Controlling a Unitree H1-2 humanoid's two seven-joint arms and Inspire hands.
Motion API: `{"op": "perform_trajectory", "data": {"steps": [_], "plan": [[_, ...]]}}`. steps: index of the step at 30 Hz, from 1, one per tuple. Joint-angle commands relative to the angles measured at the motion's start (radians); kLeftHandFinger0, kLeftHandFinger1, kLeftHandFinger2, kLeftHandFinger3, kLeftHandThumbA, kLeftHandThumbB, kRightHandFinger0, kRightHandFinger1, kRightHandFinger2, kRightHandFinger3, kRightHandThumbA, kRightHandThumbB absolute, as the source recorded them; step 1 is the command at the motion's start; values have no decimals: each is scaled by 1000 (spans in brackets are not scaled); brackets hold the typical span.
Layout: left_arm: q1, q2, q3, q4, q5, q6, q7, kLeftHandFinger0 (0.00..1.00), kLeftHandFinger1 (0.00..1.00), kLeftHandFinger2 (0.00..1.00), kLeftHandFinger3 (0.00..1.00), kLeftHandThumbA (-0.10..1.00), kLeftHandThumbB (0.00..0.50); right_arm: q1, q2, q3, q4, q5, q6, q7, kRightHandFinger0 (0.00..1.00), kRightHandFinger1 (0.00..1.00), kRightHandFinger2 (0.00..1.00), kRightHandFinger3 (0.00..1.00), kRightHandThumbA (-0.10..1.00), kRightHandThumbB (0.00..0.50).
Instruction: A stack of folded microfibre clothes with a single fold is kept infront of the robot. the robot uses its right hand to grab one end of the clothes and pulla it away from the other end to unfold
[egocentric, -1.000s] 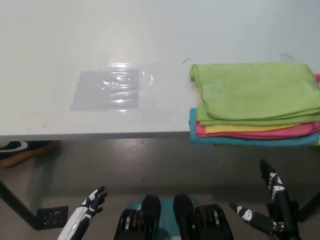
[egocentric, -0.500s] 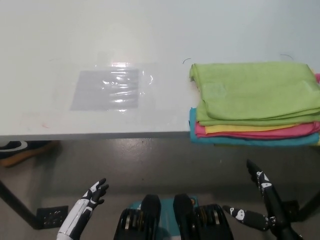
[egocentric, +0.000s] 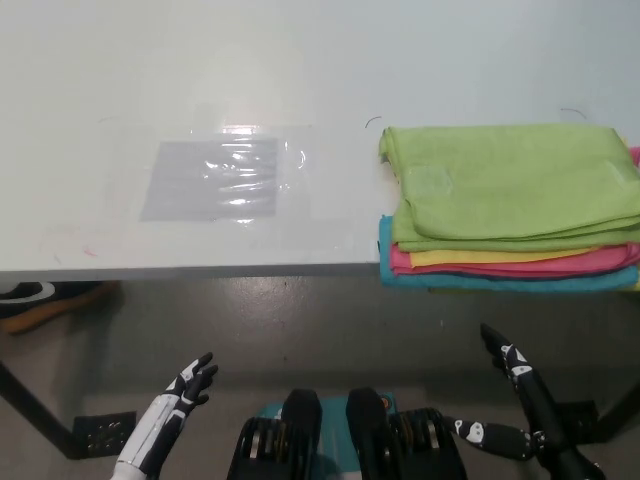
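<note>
A stack of folded microfibre cloths (egocentric: 510, 205) lies at the right end of the white table (egocentric: 200, 70), overhanging its front edge. A lime green cloth (egocentric: 510, 180) is on top, with yellow, pink and teal ones beneath. My black right hand (egocentric: 510, 405) is open, low at the bottom right, below the table edge and well short of the stack. My white left hand (egocentric: 172, 405) rests open at the lower left, under the table's front edge.
A clear plastic sheet (egocentric: 220, 178) lies flat on the table's left middle. A shoe (egocentric: 40, 300) shows on the floor at far left, and a table leg with its foot plate (egocentric: 100, 433) stands at the bottom left.
My right hand has sunk lower and shifted left, its fingers now pointing up and left. The left hand has barely moved. The cloths lie as before.
</note>
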Motion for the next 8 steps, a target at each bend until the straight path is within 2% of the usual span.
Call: {"op": "perform_trajectory", "data": {"steps": [1,5,8], "plan": [[-20,11,2,-10,-7,-36,-9,1000,1000,1000,1000,995,110,-22,-12,3,-19,-9,12,19,1000,1000,1000,1000,1000,104],[-18,11,2,-18,-4,-27,-8,1000,1000,1000,1000,990,100,-23,-15,5,-16,-10,7,25,1000,1000,1000,1000,1000,93],[-17,11,2,-22,-3,-23,-8,1000,1000,1000,1000,995,113,-20,-14,4,-14,-13,7,21,1000,1000,1000,1000,1000,94]]}}
